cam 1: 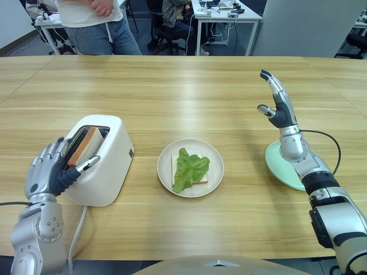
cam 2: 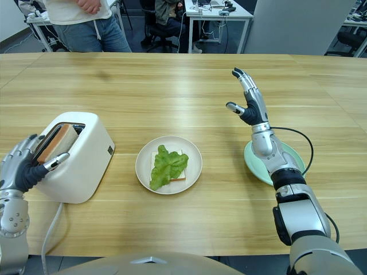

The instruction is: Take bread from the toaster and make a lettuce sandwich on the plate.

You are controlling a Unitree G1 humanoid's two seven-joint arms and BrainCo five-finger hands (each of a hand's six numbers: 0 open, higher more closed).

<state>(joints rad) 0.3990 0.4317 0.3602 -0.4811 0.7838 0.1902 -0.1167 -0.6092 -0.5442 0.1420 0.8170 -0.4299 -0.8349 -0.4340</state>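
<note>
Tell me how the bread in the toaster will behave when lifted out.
The bread stands tilted in the toaster slot, holding its shape, so probably stiff, not floppy. One slice only, so likely light. Its browned edge may crumble if the left hand squeezes hard.

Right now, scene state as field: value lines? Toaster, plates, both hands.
toaster: white, at the left of the table, standing upright
toaster slice: sticking out of the slot
left hand: at the toaster, fingers open beside the toaster slice
white plate: centre of table
base slice: flat on the white plate
lettuce: on top of the base slice
green plate: at the right, under the right forearm
right hand: raised, open, holding nothing
stage: top slice not yet on the sandwich
</note>
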